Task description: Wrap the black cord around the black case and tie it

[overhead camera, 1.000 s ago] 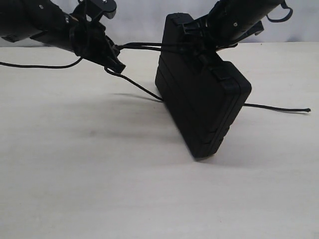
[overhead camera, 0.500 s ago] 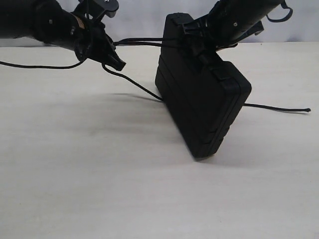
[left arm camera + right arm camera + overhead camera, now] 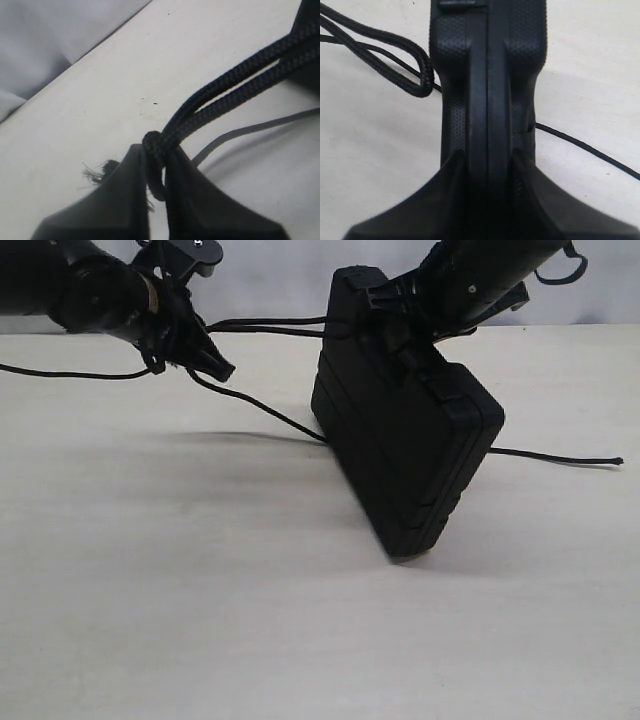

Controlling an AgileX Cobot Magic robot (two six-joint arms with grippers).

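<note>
A pale, bare table (image 3: 200, 630) fills my view, with a grey backdrop (image 3: 280, 280) behind it at the far side. The case (image 3: 405, 455) stands right of centre, tilted, with one low corner on the table and its upper end leaning away to the far left. My right gripper (image 3: 487, 170) comes in from the far right and is clamped on a narrow part at the case's upper side. My left gripper (image 3: 156, 185) hangs above the table at the far left, well apart from the case. Its fingers are pinched tight on the cord (image 3: 260, 412), which loops round between them. From that pinch two strands run side by side, taut, to the right towards the top of the case. Another strand drops from the same gripper to the table and runs right to the case's lower left edge. A tail lies flat on the table to the right of the case. A thin black line also runs left from the left gripper; I cannot tell whether it is cord or arm cable.
</note>
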